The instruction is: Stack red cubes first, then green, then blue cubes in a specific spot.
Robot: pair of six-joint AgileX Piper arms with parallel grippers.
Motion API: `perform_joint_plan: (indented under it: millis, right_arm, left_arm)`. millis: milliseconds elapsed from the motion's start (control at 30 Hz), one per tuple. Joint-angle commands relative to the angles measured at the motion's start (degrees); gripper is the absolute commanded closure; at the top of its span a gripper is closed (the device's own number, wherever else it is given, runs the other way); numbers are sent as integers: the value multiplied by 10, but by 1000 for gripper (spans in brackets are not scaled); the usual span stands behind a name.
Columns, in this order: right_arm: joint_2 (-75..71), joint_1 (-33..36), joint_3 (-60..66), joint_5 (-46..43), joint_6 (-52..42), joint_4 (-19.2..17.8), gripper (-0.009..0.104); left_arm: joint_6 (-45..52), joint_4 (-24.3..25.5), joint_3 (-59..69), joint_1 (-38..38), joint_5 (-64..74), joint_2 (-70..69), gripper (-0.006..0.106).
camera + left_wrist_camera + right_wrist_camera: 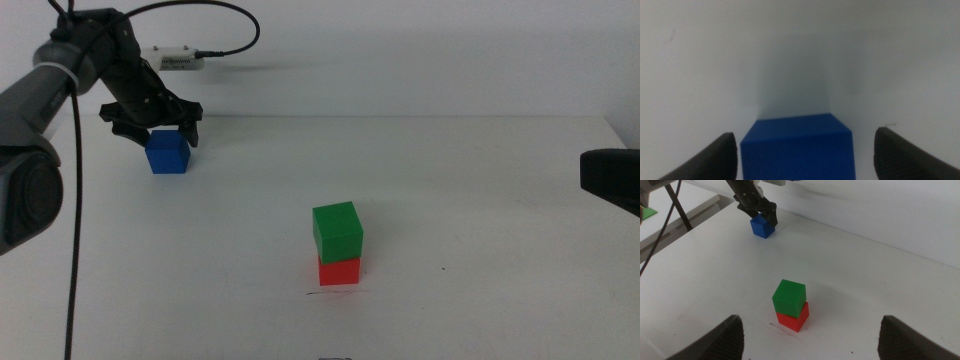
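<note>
While the left gripper (158, 128) straddles the blue cube (167, 153), jaws apart, green cube (337, 232) sits skewed atop red cube (339, 270); right gripper (810, 335) waits, jaws apart.

My middle camera looks down over the white table (480, 200). My left wrist camera sits very close to it. My right wrist camera sees it from farther off.

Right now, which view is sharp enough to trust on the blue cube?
Left wrist view: blue cube close, soft, shadow behind it. Middle view: crisp, left claw open over it. Right wrist view: clear, green cube on red cube.
</note>
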Motion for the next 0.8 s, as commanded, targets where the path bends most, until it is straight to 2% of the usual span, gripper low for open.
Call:
perform_joint_plan:
  millis: [0, 133, 400, 467, 567, 767]
  right_arm:
    - [1, -5, -12, -42, -9, -1, 18]
    - [1, -5, -12, -42, -9, -1, 18]
    - [1, -5, -12, -42, -9, -1, 18]
    - [1, -5, -12, -42, -9, -1, 18]
    - [1, -5, -12, -42, -9, -1, 18]
    - [1, -5, -12, -42, -9, -1, 18]
  left_arm:
    - [1, -13, -19, -3, -28, -40, 8]
    - [-12, -17, -19, -2, -25, -29, 21]
    - [-18, -16, -20, -2, 22, -29, 76]
    - [-32, -9, -20, -2, 47, -47, 85]
    - [-77, 12, -10, -2, 71, -84, 93]
    - [-99, 7, 117, -16, 56, -222, 95]
